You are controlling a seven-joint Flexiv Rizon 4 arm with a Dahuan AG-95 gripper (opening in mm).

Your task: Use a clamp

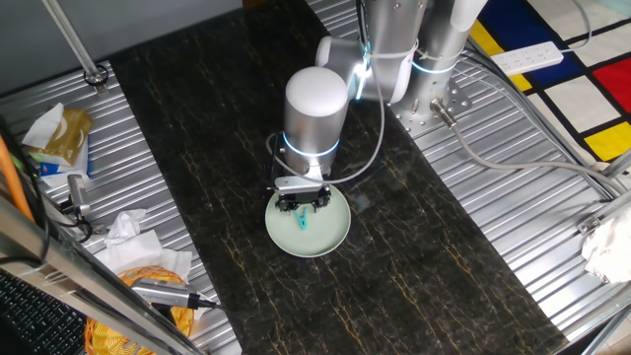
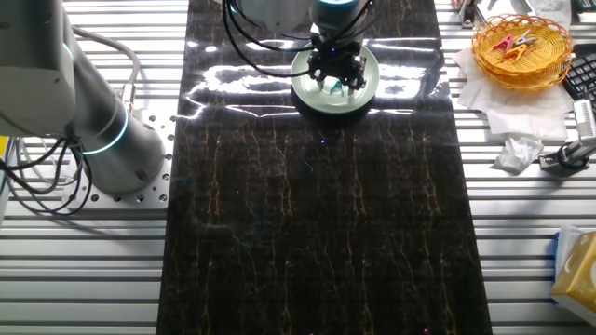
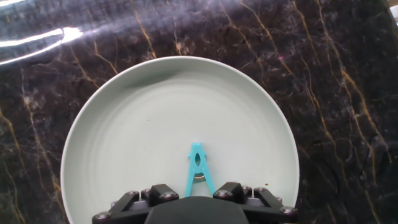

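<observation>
Teal clamp [image 3: 198, 171] lies flat inside the pale green plate [image 3: 124, 124], on the near half in the hand view, closed tip pointing toward the far rim, two prongs spreading back toward the camera. Prong ends run under the black end effector [image 3: 194, 194] body at the bottom edge of that view.

End effector sits low over the plate, directly above the clamp [image 1: 304, 223]. Fingertips visible in the fixed views, the jaws partly open; cannot tell whether they touch the clamp.

Plate [image 1: 335, 232] rests on the dark marbled worktop [image 1: 424, 266], roughly centred across its width. From the other fixed view the plate [image 2: 368, 79] is at the far end of the worktop, with the arm coming down onto it.

Off the worktop, on the ribbed metal surround: yellow wicker basket [image 2: 521, 46] holding small coloured items, crumpled white paper [image 2: 517, 154].

No readable writing, brand marks or labels in any view.
</observation>
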